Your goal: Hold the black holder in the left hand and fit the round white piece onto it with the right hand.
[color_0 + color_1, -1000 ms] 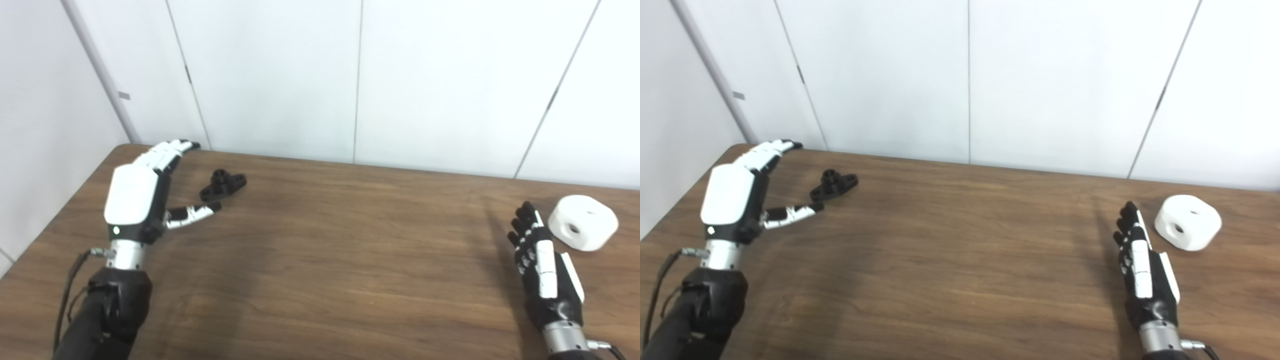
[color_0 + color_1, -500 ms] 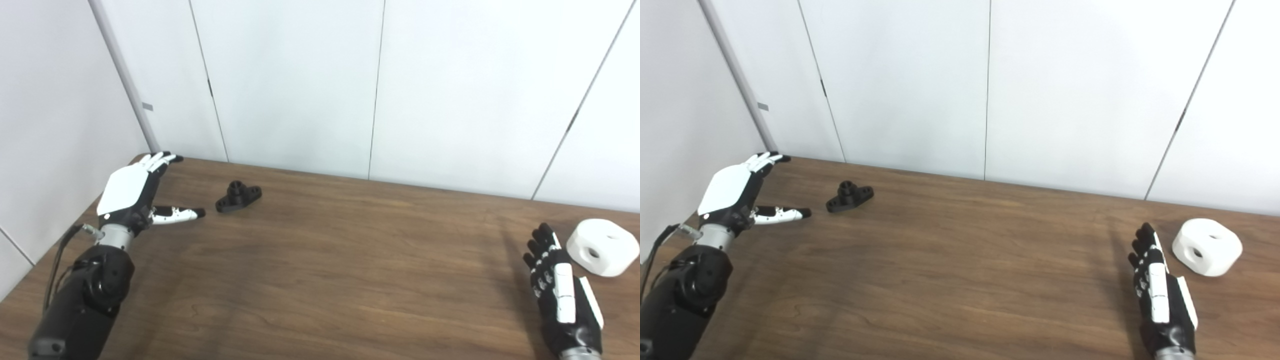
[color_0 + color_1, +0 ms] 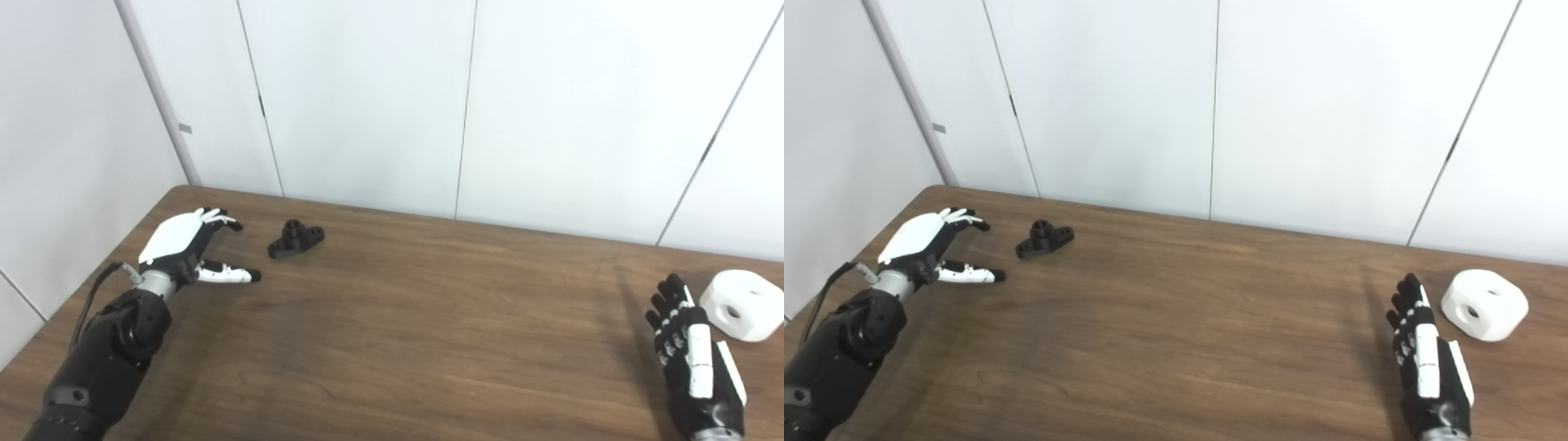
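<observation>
The black holder (image 3: 295,239) lies on the table (image 3: 392,318) just ahead of the left hand (image 3: 190,248), which is open and empty. The white piece (image 3: 742,304) sits beside the open, empty right hand (image 3: 695,358). Nothing is grasped yet; next, I judge, the left hand must reach forward and close on the holder. No writing is readable.

Looks like a bare lab or test room. Plain white wall panels (image 3: 367,104) with thin seams behind a wood-grain table (image 3: 392,331). Behind the table's far left corner, a grey strip (image 3: 156,92) running up the wall. No furnishings or decoration around the table, just blank panels.
</observation>
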Tool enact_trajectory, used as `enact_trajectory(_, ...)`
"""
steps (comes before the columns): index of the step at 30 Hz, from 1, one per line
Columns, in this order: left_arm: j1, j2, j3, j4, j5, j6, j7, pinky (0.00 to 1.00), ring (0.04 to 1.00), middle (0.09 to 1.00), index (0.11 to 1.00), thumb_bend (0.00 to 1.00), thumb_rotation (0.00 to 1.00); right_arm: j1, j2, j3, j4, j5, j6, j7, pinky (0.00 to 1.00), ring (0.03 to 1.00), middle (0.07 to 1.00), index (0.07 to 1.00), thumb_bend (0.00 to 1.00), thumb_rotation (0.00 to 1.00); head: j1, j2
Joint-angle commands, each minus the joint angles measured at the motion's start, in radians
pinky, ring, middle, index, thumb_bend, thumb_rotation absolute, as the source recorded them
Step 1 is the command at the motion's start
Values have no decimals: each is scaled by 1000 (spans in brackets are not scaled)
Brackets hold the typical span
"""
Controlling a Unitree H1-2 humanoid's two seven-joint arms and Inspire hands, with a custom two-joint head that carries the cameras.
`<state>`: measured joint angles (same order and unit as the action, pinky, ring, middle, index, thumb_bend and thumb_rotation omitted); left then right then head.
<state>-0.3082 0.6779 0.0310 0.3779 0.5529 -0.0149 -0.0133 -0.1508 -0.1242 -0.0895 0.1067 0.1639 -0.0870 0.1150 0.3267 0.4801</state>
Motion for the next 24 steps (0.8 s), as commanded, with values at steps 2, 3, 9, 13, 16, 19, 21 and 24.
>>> enact_trajectory(2,-57,41,-5,15,-7,-25,18,1000,997,926,770,985,414,4,-4,-7,-1,4,-24,1,1000,1000,1000,1000,407,1000,0,2)
enact_trajectory(3,-61,40,-10,24,-8,-26,17,1000,996,924,766,984,409,4,-5,-7,-2,4,-25,2,1000,1000,1000,1000,388,1000,-1,2)
enact_trajectory(9,-90,41,-46,86,-6,-46,27,1000,989,911,748,971,388,10,-8,-7,-17,7,-17,5,1000,1000,1000,1000,360,1000,1,5)
enact_trajectory(13,-109,38,-62,130,-13,-73,32,1000,985,906,736,973,399,14,-6,-13,-27,18,-13,5,1000,1000,1000,1000,364,1000,-1,11)
enact_trajectory(16,-125,33,-73,165,-18,-85,29,1000,983,902,733,972,405,14,-6,-13,-30,17,-12,5,1000,1000,1000,1000,371,1000,-1,11)
enact_trajectory(19,-144,27,-84,204,-23,-91,27,1000,984,899,728,976,409,18,-4,-12,-43,8,-1,-2,1000,1000,1000,1000,367,1000,-1,10)
enact_trajectory(21,-155,22,-92,222,-22,-88,28,1000,982,896,728,971,406,22,1,-14,-59,11,13,-8,1000,1000,1000,1000,382,1000,-1,11)
enact_trajectory(24,-176,18,-107,254,-21,-97,31,1000,980,895,728,970,409,26,3,-16,-72,23,14,-4,1000,1000,1000,1000,370,1000,-1,11)
